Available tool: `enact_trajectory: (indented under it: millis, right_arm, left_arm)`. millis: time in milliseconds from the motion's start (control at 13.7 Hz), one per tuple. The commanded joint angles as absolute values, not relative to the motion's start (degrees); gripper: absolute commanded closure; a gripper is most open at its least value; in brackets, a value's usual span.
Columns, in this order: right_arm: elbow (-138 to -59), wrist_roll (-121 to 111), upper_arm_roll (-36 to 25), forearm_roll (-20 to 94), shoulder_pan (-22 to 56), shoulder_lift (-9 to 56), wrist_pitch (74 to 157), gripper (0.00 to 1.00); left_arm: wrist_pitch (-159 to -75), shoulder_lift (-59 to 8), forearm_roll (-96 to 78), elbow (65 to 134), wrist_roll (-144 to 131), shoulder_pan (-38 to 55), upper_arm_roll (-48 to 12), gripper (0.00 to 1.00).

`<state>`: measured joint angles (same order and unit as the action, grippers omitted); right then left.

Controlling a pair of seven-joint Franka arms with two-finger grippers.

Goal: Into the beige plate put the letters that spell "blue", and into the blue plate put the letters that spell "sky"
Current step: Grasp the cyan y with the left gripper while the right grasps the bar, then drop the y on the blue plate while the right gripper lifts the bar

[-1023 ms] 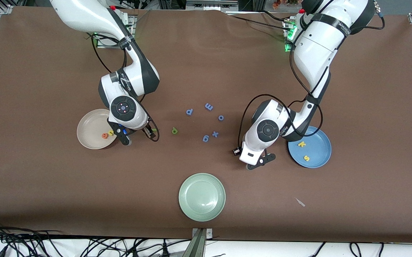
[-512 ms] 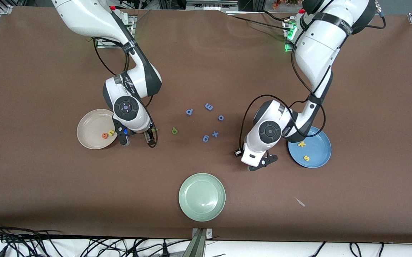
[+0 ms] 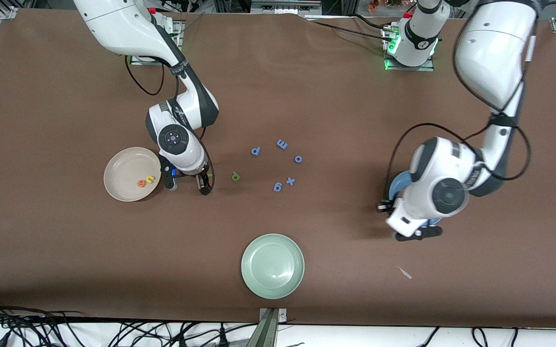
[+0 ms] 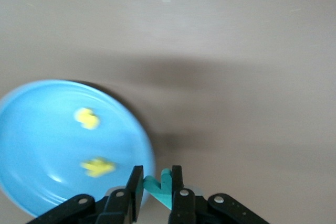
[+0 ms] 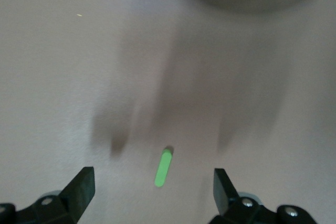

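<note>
The green "l" (image 5: 163, 168) is lying flat on the desk (image 5: 63, 77) between the right gripper's (image 5: 152, 182) wide-open fingers (image 5: 81, 184), its long axis running fingertips-to-wrist. The left gripper's (image 4: 156, 182) fingers (image 4: 136, 182) are pinching the teal "y" (image 4: 160, 188), stem toward the wrist, beside the blue plate (image 4: 31, 145).

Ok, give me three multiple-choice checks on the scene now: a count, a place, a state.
1. Letters in the beige plate: A one; B two; C four.
2. The olive-green "b" lies: A in the beige plate; B on the table; C in the pale green plate.
3. The left gripper is: A open; B shut on the teal "y"; C shut, empty.
Answers: B, orange "e" and yellow "u" lie there; B, on bare table beside the open right gripper; B, it is pinched at the blue plate's edge.
</note>
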<state>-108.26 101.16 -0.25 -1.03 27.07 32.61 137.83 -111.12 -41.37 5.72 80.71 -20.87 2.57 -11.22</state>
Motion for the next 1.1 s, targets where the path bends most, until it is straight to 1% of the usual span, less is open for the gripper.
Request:
enact_trajectory:
  millis: [0,73,219,292,366,512,658,804,877,1023]
  right_arm:
    - [-112.9,102.7,0.2,-0.9,27.1,31.3,142.9,0.01]
    - [-113.5,102.7,0.4,-1.0,27.2,31.4,143.8,0.01]
    - [-113.5,102.7,0.5,-0.9,27.1,31.6,144.2,0.05]
    - [-113.5,102.7,0.5,-1.0,27.1,31.7,144.5,0.09]
    - [-113.5,102.7,0.6,-1.1,27.2,32.0,144.6,0.19]
    - [-113.5,102.2,0.9,-1.1,27.2,32.2,145.3,0.41]
    - [-113.5,101.2,0.9,-1.2,27.1,32.9,145.4,0.60]
    - [-113.4,98.6,1.0,-1.1,27.2,33.0,145.1,0.95]
    - [-113.5,97.4,1.0,-1.1,27.2,32.9,144.8,1.00]
    - [-113.3,93.7,1.0,-1.1,27.2,32.9,142.7,1.00]
  left_arm:
    - [-111.5,-40.6,6.7,84.2,-14.8,0.5,-11.9,0.09]
    - [-111.2,-40.5,6.7,84.2,-13.1,-0.5,-11.9,0.00]
    - [-109.3,-38.5,5.9,83.9,-10.1,-1.0,-12.1,0.00]
    - [-105.8,-36.3,5.7,83.2,-10.1,-0.7,-12.4,0.00]
    - [-103.1,-33.5,5.7,82.8,-10.0,-0.4,-12.9,0.00]
    - [-99.6,-26.6,5.7,82.7,-9.6,-0.5,-14.8,0.00]
    - [-99.1,-20.1,5.5,82.7,-9.6,-0.5,-15.3,0.00]
    - [-98.9,-15.6,4.8,81.3,-9.7,-0.9,-15.4,0.00]
    - [-97.8,-14.1,3.3,80.5,-9.7,-1.4,-14.9,0.00]
    - [-96.6,-8.6,1.0,83.1,-9.7,-1.1,-12.1,0.00]
